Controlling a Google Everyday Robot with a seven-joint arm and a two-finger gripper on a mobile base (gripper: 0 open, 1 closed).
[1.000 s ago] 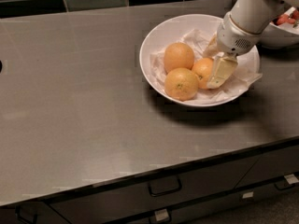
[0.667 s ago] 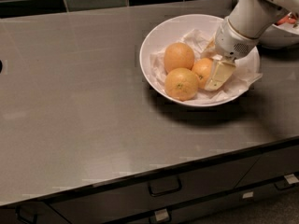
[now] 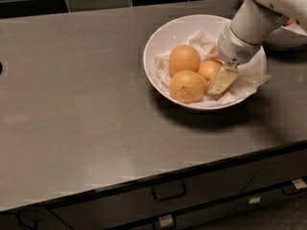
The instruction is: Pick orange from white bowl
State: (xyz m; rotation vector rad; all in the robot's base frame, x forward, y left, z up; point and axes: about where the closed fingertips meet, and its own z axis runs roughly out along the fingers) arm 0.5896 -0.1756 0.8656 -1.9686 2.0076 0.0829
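Note:
The white bowl (image 3: pixel 160 37) stands on the counter at the right, lined with crumpled white paper. It holds three oranges. The orange (image 3: pixel 207 72), smaller and deeper in colour, lies at the right of the group. Two paler oranges (image 3: pixel 183 59) (image 3: pixel 187 86) lie to its left. My gripper (image 3: pixel 217 70) reaches down into the bowl from the upper right and sits right at the orange, against its right side. The white arm hides the bowl's far right part.
A smaller white bowl (image 3: pixel 288 36) with something red stands behind the arm at the right edge. A dark tiled wall runs along the back. The grey counter (image 3: pixel 76 104) ends in a front edge with drawers (image 3: pixel 168 190) below.
My gripper has shifted slightly down and to the left at the orange, and the wrist has tilted a little. The oranges and the bowl have not moved.

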